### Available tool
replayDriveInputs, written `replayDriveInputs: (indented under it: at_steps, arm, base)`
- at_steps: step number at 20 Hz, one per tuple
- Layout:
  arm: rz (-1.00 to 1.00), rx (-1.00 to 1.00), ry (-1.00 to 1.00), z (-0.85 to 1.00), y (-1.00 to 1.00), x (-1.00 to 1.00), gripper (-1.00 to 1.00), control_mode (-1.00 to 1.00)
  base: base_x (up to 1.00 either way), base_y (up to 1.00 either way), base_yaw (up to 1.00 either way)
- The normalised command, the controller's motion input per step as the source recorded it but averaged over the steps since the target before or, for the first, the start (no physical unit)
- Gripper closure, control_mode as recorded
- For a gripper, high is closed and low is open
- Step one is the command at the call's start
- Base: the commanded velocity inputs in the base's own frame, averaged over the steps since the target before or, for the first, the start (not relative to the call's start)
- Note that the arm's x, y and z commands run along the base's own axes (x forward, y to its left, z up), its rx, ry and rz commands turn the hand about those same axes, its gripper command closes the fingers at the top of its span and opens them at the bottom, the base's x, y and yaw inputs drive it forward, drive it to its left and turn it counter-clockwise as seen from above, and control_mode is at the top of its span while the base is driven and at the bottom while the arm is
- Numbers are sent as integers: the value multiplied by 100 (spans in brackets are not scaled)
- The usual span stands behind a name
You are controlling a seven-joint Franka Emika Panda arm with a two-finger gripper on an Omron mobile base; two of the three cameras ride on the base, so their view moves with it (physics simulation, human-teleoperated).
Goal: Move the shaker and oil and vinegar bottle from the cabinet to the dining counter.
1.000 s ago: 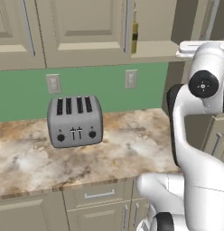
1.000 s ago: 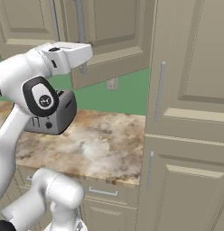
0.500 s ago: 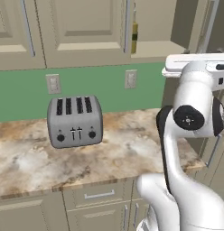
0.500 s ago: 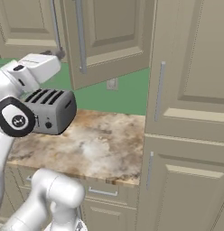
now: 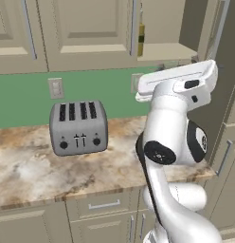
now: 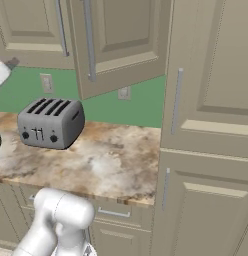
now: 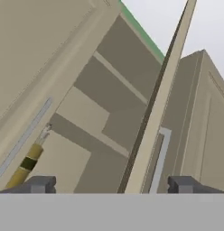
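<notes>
The slim olive-yellow oil and vinegar bottle (image 5: 141,40) with a dark band and pale stopper stands on the plain beige shelf (image 5: 162,51) inside the beige upper wall cabinet (image 5: 86,33), right at the edge of the closed panelled door and its long silver bar handle (image 5: 133,26). In my hand view the same bottle (image 7: 27,163) lies tilted at the lower left, beside a silver handle, with the open cabinet door (image 7: 154,113) seen edge-on running up the middle.

Below the cabinet I see a green backsplash (image 5: 24,97) carrying two pale wall sockets, and under it a brown-beige marbled stone desk (image 5: 39,171). A silver-grey four-slot toaster (image 5: 77,126) sits on the desk, close to the backsplash. Beige drawer fronts run under the desk, and tall beige panelled cupboards (image 6: 211,125) stand at the right end.

My tool (image 7: 113,184) is spread wide, its two dark tips far apart at the bottom of the hand view, with nothing between them. It faces into the cabinet, apart from the bottle.
</notes>
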Motion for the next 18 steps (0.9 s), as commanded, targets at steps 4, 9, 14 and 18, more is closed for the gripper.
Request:
replayDriveInputs:
  at_steps: [4, 9, 14, 18]
  arm:
    - [-27, -22, 23, -1, 67, 40, -100, -100]
    - [-21, -26, 31, -20, 14, 63, -100, -100]
    - [-12, -14, 18, -44, -18, 34, -100, -100]
    - [-6, -10, 23, -22, -38, 84, -100, -100]
  base:
    - [0, 0, 0]
    - [0, 0, 0]
    - [0, 0, 0]
    - [0, 0, 0]
